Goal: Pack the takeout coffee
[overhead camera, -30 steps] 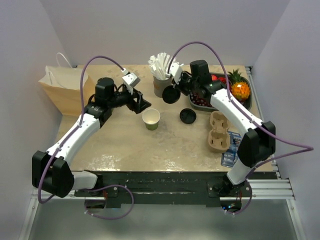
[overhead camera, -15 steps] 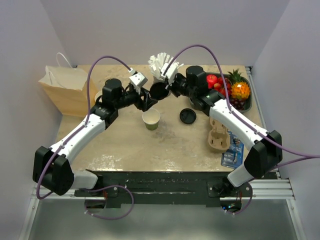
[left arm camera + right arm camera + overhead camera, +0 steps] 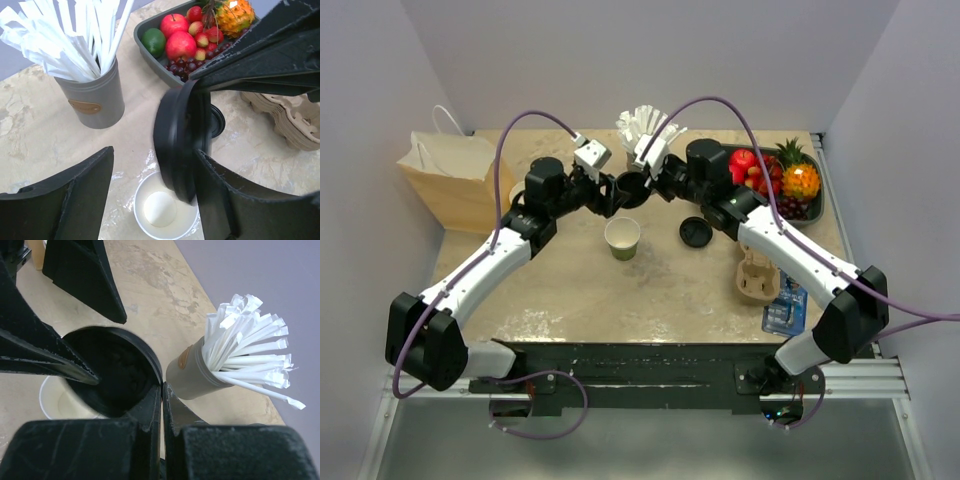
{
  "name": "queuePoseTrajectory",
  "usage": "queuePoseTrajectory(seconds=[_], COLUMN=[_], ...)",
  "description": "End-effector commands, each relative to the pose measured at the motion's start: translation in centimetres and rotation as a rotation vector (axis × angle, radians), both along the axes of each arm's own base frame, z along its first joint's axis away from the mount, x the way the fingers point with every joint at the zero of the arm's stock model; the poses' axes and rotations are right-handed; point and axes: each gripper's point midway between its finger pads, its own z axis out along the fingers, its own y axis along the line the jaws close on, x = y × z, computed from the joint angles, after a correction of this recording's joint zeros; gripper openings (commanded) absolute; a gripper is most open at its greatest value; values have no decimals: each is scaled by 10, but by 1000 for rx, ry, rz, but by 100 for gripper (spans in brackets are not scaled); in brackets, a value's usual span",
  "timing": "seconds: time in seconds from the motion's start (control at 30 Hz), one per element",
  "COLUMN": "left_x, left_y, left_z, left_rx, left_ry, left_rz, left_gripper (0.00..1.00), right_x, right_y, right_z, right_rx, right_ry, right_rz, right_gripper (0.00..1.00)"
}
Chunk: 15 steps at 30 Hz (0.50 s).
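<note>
The green paper cup (image 3: 622,238) stands open on the table, without a lid; the left wrist view looks into it from above (image 3: 162,210). My right gripper (image 3: 646,184) is shut on the rim of a round black lid (image 3: 631,188) and holds it on edge above and behind the cup. In the right wrist view the lid (image 3: 110,370) sits just left of the closed fingertips (image 3: 156,399). My left gripper (image 3: 154,152) is open, its jaws on either side of that lid (image 3: 180,135). I cannot tell if they touch it.
A second black lid (image 3: 695,232) lies right of the cup. A grey cup of white straws (image 3: 200,370) stands behind the grippers. A pulp cup carrier (image 3: 756,265), a fruit tray (image 3: 817,203) and a paper bag (image 3: 445,175) are also on the table.
My right gripper carried the lid left to a spot above the cup. My left gripper barely moved and now straddles the lid.
</note>
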Motion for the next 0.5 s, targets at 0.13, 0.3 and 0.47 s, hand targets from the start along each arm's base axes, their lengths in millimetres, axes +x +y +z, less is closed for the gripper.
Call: queuePoseTrajectory(seconds=[0.13, 0.3, 0.47], left_x=[-5, -20, -59], left_y=[-4, 0, 23], left_z=[31, 34, 16], left_rx=[-47, 30, 194], left_ry=[-88, -129, -122], left_rz=[-26, -85, -156], left_gripper=[56, 74, 85], right_x=[-6, -3, -8], right_y=[4, 6, 10], right_z=[19, 15, 4], right_rx=[52, 38, 29], right_ry=[-35, -169, -324], right_rz=[14, -28, -58], right_gripper=[0, 0, 0])
